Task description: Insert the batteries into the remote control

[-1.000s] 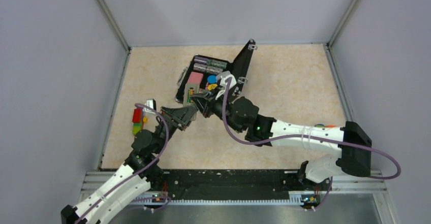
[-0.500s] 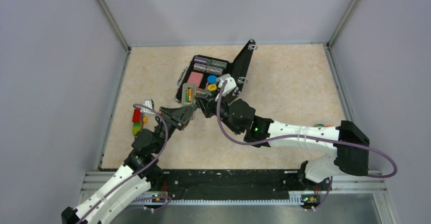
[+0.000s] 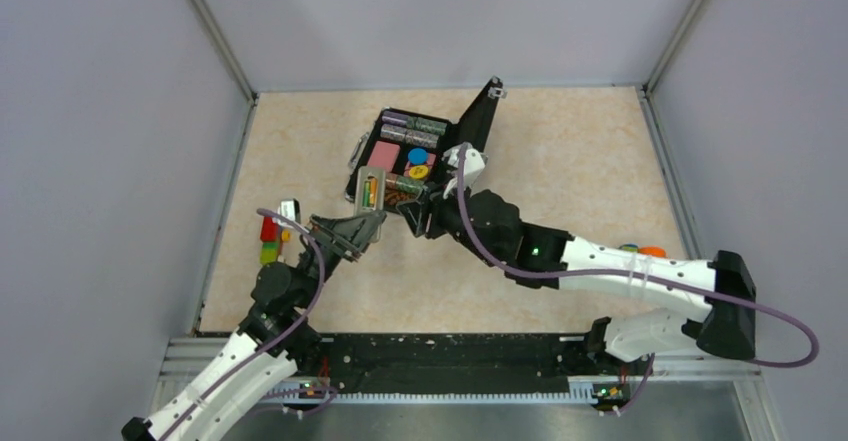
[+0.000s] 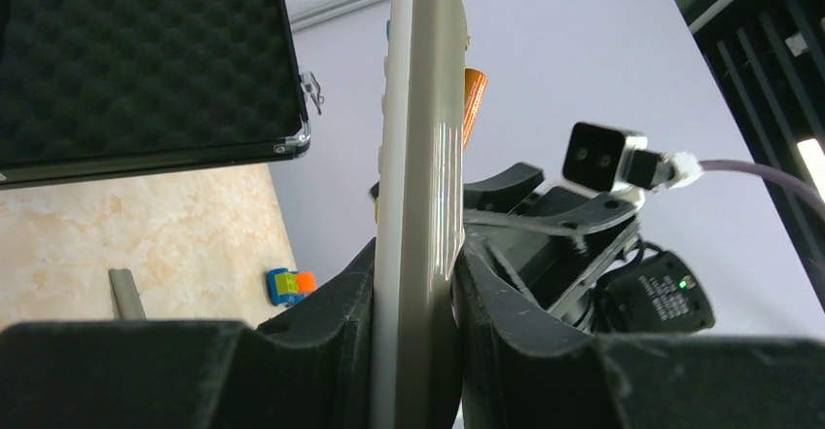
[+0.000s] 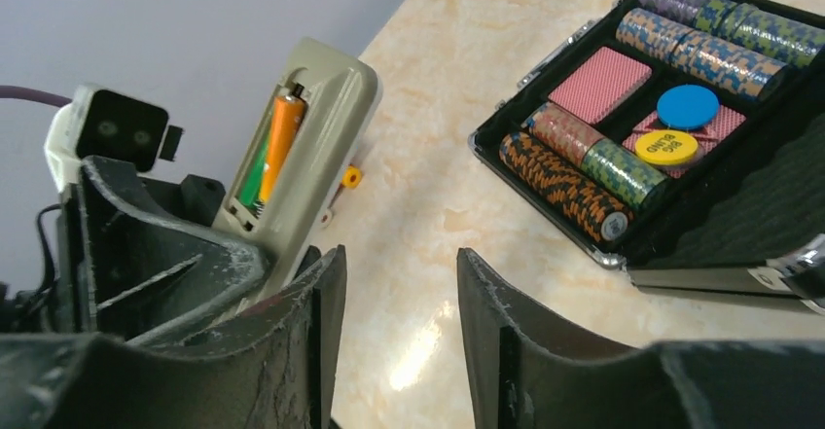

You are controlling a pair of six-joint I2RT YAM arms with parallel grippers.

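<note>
Left gripper (image 4: 413, 298) clamps the remote (image 5: 323, 123) by its lower end, green battery in its open back, orange one not fully seated, its end sticking up; right gripper (image 5: 397, 288) gapes empty at its 4 o'clock, top view.

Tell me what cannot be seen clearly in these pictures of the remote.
- Key side of the remote control: left wrist shows only its edge; other views show its back.
- Green battery: right wrist, partly hidden beside the orange battery; top external, too small.
- Remote's lower end: both wrist views, buried in the left gripper.
</note>
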